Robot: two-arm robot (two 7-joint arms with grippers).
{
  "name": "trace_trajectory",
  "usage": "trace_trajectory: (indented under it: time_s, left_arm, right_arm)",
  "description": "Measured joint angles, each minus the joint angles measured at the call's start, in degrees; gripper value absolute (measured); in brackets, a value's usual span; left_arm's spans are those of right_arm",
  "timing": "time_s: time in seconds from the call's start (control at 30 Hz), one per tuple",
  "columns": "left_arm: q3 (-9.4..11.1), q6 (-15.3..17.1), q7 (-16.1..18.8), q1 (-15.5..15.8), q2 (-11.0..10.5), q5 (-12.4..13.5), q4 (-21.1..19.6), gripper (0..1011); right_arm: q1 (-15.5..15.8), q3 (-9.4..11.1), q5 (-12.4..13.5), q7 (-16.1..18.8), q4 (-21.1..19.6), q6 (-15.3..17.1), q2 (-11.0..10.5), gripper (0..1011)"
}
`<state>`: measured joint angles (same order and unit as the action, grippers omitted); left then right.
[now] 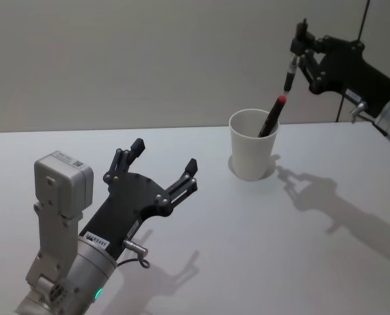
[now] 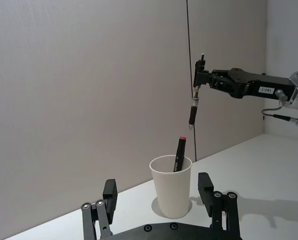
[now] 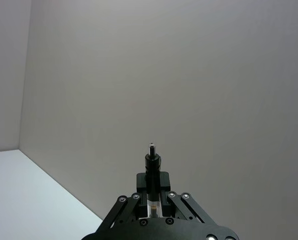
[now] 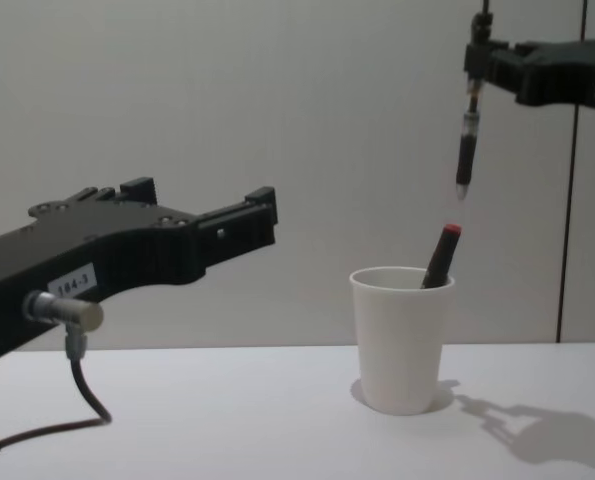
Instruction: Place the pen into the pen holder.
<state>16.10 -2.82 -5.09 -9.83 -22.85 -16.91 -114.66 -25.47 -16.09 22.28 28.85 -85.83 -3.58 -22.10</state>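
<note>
So the whole thing hinges on one lineup here: the pen hangs nearly plumb, tip down, in the upper right of the chest view, and the cup sits below it, slightly to the left, at lower center-right. We'd say the drop is basically straight down with a small nudge left, but that's our read, not a given.

The right gripper is clamped on the pen's top end, so the long axis runs vertical from the fingers down toward the cup mouth. Tip is well clear of the rim, with air between them.

Heads up: there's already a red-capped marker leaning inside the cup, sticking out toward the right side of the rim. In the head view it points up roughly at the hanging pen's tip, so we figure the pen could bump it on the way in.

The left gripper hovers over the table in the lower left of the head view, fingers spread, holding nothing, far from the cup. The right arm is clearly the one nearer.
</note>
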Motion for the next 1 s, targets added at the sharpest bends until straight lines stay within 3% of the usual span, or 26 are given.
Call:
trace_trajectory:
  time_s: [1.0]
  left_arm:
    - [0.0, 0.0, 0.0, 0.0, 0.0, 0.0, 0.0, 1001]
  right_arm:
    - [-3.5, -3.1, -0.5, 5.1, 11.3, -1.9, 4.2, 135]
